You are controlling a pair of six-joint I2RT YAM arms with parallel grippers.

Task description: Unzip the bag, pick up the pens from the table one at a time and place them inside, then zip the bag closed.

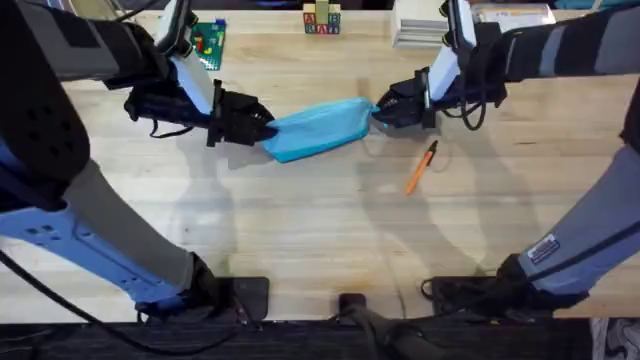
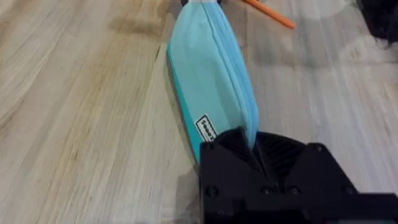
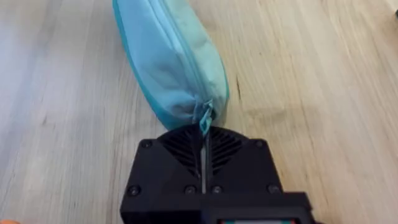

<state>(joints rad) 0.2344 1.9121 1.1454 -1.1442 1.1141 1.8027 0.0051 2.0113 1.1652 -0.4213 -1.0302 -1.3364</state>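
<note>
A: As both arms reach inward from opposite sides over the desk, what does each gripper hold?

B: Left gripper: low to the desk, pressed together on the left end of the bag. Its wrist view shows the fabric pinched between the black fingers at the zipper seam. Right gripper: also low, closed on the bag's right end. Its wrist view shows the fingers pinching the zipper pull.

A: Arm pose?

B: Left arm extends from the lower left base, forearm running up and then rightward to the bag. Right arm mirrors it from the lower right, its wrist angled leftward to the bag.

A: Position and state of the bag?

B: It lies on the desk between the two grippers, its left end nearer the bases than its right. The zipper runs along its top and appears closed over the visible length. Contents cannot be determined.

A: Pen?

B: One orange pen lies on the desk near the bag's right end, just nearer the bases than the right gripper, touching neither.
</note>
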